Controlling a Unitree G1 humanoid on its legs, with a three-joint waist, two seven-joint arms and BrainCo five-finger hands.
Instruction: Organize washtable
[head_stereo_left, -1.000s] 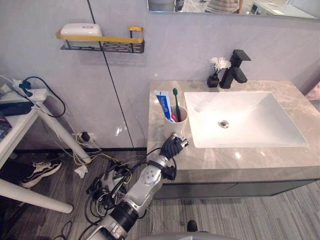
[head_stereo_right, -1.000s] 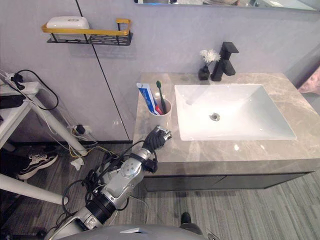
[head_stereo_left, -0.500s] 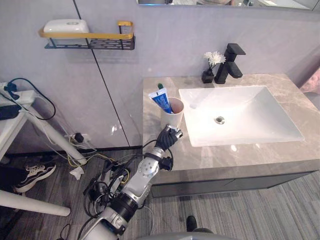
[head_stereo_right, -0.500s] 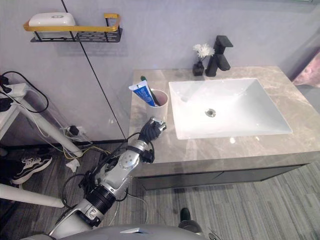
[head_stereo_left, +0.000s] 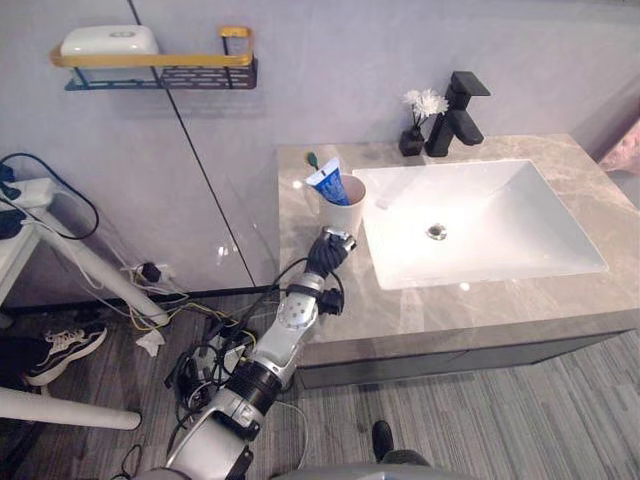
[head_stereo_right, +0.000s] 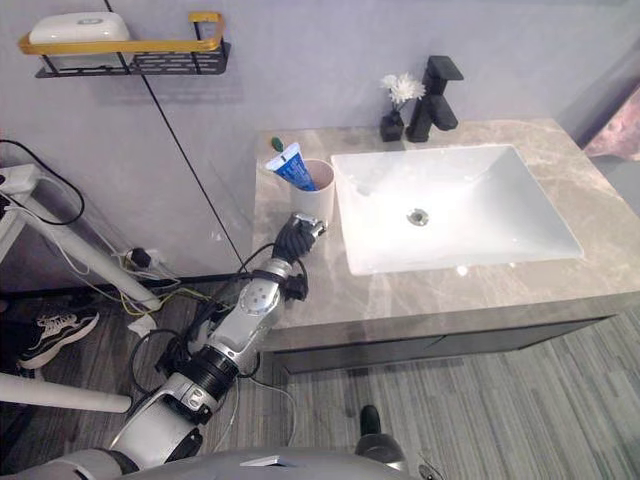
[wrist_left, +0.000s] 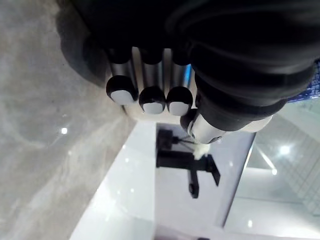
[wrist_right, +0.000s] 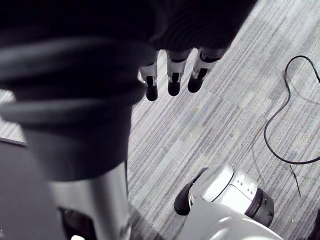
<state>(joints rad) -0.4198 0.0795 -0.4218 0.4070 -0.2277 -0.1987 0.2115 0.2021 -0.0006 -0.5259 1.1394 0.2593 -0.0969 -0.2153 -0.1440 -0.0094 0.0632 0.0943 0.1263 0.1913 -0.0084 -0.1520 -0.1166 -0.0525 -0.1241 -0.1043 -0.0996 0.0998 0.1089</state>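
No text, number or sign can be read with certainty. Any print on the blue and white toothpaste tube (head_stereo_left: 328, 185), which stands in the cup (head_stereo_left: 346, 216) on the counter (head_stereo_left: 450, 310), is too small to read.

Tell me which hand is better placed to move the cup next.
Left. The left hand is up at the counter, right beside the cup. The right hand hangs open over the floor, so it would probably have much farther to travel.
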